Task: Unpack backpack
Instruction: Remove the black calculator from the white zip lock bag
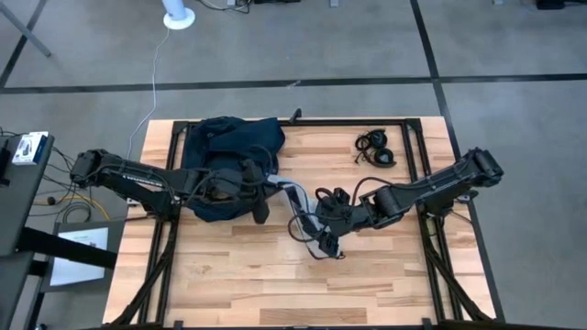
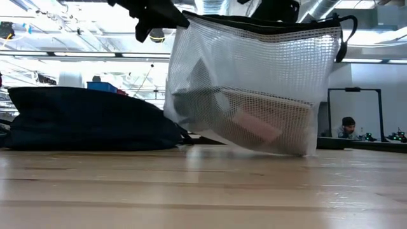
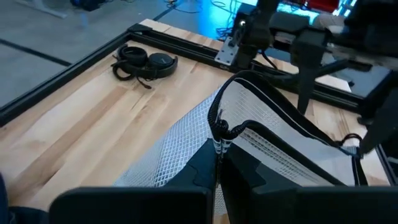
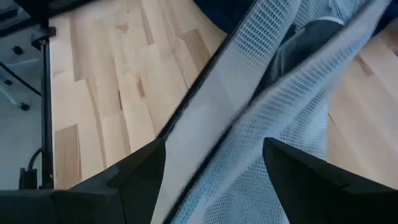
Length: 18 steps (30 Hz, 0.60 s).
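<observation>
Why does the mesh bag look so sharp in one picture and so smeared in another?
In the low view the mesh pouch hangs backlit by bright ceiling lights, so its weave shows crisply; in the right wrist view the pouch sits close to the lens and is streaked with blur; the high view is evenly lit.

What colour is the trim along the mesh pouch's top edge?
Black, on white mesh. The low view shows the pouch best.

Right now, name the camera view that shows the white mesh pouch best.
The low view: the mesh pouch hangs nearly whole, side-on, with its contents visible, beside the backpack. The high view shows it small between the arms; both wrist views show only close-up parts of its mesh and dark trim.
</observation>
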Available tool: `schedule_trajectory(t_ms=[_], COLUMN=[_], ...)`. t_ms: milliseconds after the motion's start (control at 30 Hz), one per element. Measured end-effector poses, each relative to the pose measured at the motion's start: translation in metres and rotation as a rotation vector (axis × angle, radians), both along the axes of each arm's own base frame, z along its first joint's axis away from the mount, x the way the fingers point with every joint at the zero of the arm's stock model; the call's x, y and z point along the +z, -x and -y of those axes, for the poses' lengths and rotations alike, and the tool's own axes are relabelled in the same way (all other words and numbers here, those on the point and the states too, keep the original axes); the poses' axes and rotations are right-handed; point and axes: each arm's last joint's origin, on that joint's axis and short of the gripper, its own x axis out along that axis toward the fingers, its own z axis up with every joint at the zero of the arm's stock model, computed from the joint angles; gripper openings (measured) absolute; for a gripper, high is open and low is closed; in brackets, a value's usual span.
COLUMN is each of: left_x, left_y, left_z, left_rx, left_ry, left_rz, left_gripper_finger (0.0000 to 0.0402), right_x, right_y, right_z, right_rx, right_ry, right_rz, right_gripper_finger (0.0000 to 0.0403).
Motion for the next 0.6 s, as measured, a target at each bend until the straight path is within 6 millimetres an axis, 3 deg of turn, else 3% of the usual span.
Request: schedule_trajectory(t_ms=[267,600], left_x=[0.001,0.001], left_y=[0.000,0.001], left_z=[0.000,0.009], left_rx=[0.004,-0.052], left_ry=[0.007,-0.052], left_rz=[0.009,-0.003], left_gripper_finger=[0.0000,0.0000], right_x=[-0.003,-0.002], right_y=[-0.004,-0.016], right_z=[0.008,0.044], right_rx=[-0.147,-0.215], right_ry=[0.128,0.154], right_rz=[0.036,0.043], right_gripper_finger=[0.0260,0.0260])
